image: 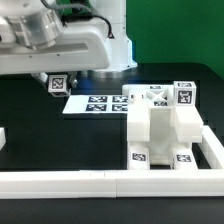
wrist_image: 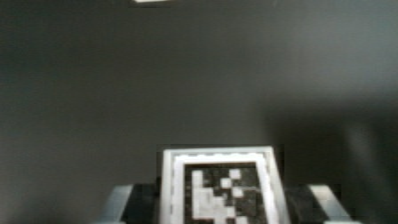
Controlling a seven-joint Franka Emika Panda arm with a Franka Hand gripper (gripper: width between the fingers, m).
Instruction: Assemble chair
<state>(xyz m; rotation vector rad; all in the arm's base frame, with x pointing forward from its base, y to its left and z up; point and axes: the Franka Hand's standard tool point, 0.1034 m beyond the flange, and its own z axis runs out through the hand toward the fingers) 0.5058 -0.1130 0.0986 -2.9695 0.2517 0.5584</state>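
Your gripper is pinching a small white tagged part: in the wrist view the two fingers sit on either side of a block whose black-and-white tag faces the camera. In the exterior view that same part hangs under the arm, lifted clear of the dark worktop, just beside the marker board on the exterior view's left.

The chair stands on the exterior view's right, partly built, tucked into the corner made by the long white border rail. Another tagged piece sits on it at the top right; it is clearly visible.

What could go wrong from here:

- The wrist view is blurred, so I can't be sure how deep the part sits between the fingers. If the hold is shallow, it could twist or slip during the carry.
- The part hangs low. Travelling straight toward the chair risks clipping the marker board or the chair's own upright parts.
- The chair looks free-standing. A misaligned insertion could shove it against the rail or tip it rather than seat the part.
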